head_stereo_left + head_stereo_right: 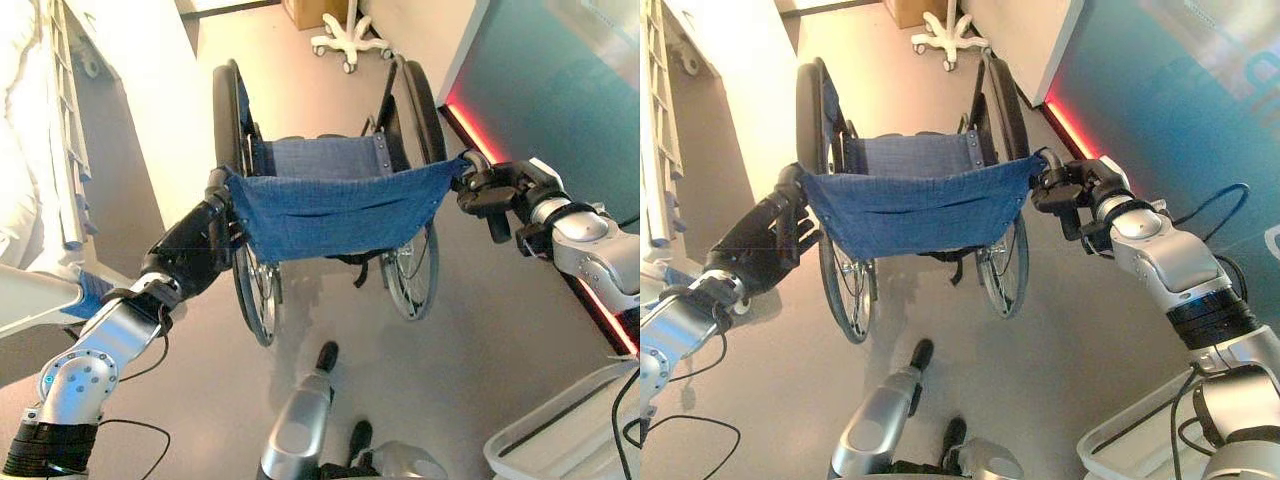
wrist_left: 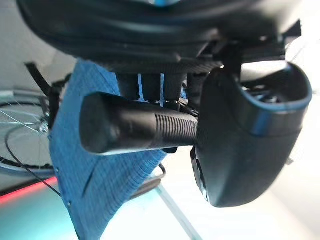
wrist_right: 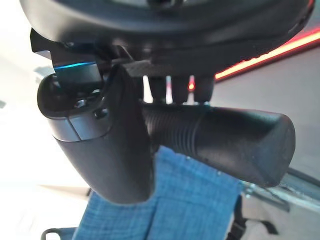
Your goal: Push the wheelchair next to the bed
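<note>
Fingers (image 2: pixel 150 87) of my left hand (image 1: pixel 205 245) are curled around the black left push handle (image 2: pixel 135 131) of the wheelchair (image 1: pixel 330 205), with the thumb closed over its inner end. On my right hand (image 1: pixel 1075 190) the fingers (image 3: pixel 175 87) wrap the ribbed right push handle (image 3: pixel 225 140) in the same way, thumb across it. Between both hands hangs the blue backrest cloth (image 1: pixel 915 210). Seen from my head, the wheelchair stands in the upper middle of the frame, on the floor, and the bed (image 1: pixel 70 150) lies at the left edge, near its left wheel (image 1: pixel 228 110).
</note>
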Controlling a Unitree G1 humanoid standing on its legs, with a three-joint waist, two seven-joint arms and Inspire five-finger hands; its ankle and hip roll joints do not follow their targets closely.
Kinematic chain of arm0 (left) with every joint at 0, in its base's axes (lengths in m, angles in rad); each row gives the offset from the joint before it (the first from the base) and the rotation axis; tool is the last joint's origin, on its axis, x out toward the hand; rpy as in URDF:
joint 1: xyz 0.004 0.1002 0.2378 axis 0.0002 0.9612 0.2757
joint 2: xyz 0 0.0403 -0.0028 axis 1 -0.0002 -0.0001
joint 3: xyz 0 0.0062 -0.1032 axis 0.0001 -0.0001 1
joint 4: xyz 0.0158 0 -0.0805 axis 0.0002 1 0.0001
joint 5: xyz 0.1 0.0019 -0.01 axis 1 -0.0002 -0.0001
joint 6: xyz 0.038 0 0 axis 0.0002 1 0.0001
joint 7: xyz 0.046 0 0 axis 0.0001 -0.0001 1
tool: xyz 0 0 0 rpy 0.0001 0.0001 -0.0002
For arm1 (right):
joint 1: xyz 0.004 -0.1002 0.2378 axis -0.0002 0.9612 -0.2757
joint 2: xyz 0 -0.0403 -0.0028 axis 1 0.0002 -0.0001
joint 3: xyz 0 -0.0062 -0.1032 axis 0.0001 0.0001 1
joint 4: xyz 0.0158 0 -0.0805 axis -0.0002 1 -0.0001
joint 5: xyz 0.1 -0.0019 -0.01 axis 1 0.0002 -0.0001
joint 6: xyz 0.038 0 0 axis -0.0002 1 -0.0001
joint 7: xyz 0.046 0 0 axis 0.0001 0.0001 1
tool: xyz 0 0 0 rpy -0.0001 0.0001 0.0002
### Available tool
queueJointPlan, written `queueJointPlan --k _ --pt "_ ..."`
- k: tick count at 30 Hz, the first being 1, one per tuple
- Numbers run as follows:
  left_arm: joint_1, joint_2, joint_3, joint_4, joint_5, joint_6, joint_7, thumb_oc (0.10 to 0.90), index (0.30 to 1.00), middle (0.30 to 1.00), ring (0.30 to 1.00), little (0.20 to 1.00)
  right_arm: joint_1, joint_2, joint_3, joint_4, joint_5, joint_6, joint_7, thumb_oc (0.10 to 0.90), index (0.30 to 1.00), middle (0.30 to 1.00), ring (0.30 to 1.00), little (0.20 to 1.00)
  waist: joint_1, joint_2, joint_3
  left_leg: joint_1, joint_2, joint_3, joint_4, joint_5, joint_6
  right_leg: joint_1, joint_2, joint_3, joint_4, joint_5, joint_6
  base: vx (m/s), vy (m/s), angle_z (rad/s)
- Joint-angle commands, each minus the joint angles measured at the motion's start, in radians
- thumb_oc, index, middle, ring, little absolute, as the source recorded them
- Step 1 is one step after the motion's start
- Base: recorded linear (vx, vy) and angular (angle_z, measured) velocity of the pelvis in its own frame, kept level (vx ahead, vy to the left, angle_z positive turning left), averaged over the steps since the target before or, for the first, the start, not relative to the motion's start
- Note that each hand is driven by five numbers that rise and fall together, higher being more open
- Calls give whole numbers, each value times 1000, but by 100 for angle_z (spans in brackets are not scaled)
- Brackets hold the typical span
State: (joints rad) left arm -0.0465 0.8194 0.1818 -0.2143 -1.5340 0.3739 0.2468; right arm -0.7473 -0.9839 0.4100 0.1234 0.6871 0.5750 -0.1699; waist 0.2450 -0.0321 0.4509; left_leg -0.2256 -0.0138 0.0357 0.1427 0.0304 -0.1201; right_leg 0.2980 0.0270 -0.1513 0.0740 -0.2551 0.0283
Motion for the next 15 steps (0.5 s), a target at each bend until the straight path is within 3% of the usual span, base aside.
queueJointPlan --k 1,3,4,5,6,7,8,9,10,11,12,13,15 --pt "-131 -2 10 -149 -68 -157 -195 400 300 300 300 300 -153 103 59 -173 -56 -275 67 400 300 300 300 300 44 -32 -258 -38 -94 150 -109 201 58 -38 95 -120 29 98 -44 548 -52 9" --pt "-145 5 14 -150 -70 -146 -185 400 300 300 300 300 -154 118 58 -151 -72 -288 81 400 300 300 300 300 51 -41 -270 -18 -111 167 -116 153 86 -32 96 -128 52 68 -39 484 -32 14" --pt "-165 24 21 -148 -84 -131 -170 400 300 300 300 300 -162 134 63 -142 -69 -290 77 400 300 300 300 300 68 -49 -288 -5 -122 158 -98 128 124 -26 101 -143 104 36 -37 463 -9 -2" --pt "-177 32 28 -146 -98 -118 -153 400 300 300 300 300 -160 143 56 -134 -74 -287 84 400 300 300 300 300 76 -61 -299 5 -135 155 -71 92 151 -21 89 -150 162 45 -24 452 -13 -9" --pt "-178 34 28 -145 -101 -116 -150 400 300 300 300 300 -158 145 54 -134 -74 -287 85 400 300 300 300 300 76 -63 -299 4 -136 155 -65 87 154 -22 87 -151 169 44 -21 399 41 -12" --pt "-185 34 32 -140 -109 -98 -138 400 300 300 300 300 -154 145 50 -128 -79 -285 92 400 300 300 300 300 85 -77 -309 17 -152 145 -57 64 181 -19 72 -160 244 90 7 473 93 19" --pt "-194 47 42 -121 -123 -73 -132 400 300 300 300 300 -148 143 55 -113 -82 -302 96 400 300 300 300 300 90 -94 -318 45 -169 136 -62 45 212 -41 56 -154 395 217 82 465 97 37" --pt "-196 48 42 -119 -123 -73 -132 400 300 300 300 300 -148 143 55 -111 -83 -304 97 400 300 300 300 300 91 -96 -319 47 -170 136 -63 44 214 -45 54 -153 405 222 87 386 93 57" --pt "-201 58 42 -107 -129 -68 -134 400 300 300 300 300 -147 140 56 -107 -78 -310 95 400 300 300 300 300 89 -101 -320 61 -176 128 -66 42 219 -65 54 -138 476 291 129 354 33 54" --pt "-217 83 40 -88 -147 -67 -137 400 300 300 300 300 -148 122 57 -102 -53 -327 90 400 300 300 300 300 81 -115 -327 82 -179 108 -58 34 223 -102 68 -89 582 416 196 358 24 51" --pt "-220 85 39 -86 -148 -68 -136 400 300 300 300 300 -148 120 57 -102 -49 -330 91 400 300 300 300 300 82 -113 -331 80 -173 107 -56 35 223 -109 73 -84 585 430 197 359 -20 46" --pt "-230 100 35 -78 -155 -76 -134 400 300 300 300 300 -146 106 52 -101 -40 -334 95 400 300 300 300 300 70 -120 -336 84 -171 93 -47 28 223 -133 96 -41 617 479 211 204 -27 43" --pt "-253 109 16 -52 -163 -93 -136 400 300 300 300 300 -137 87 49 -101 -43 -336 111 400 300 300 300 300 43 -119 -344 90 -169 54 -33 20 221 -176 124 34 661 508 205 314 -3 37"
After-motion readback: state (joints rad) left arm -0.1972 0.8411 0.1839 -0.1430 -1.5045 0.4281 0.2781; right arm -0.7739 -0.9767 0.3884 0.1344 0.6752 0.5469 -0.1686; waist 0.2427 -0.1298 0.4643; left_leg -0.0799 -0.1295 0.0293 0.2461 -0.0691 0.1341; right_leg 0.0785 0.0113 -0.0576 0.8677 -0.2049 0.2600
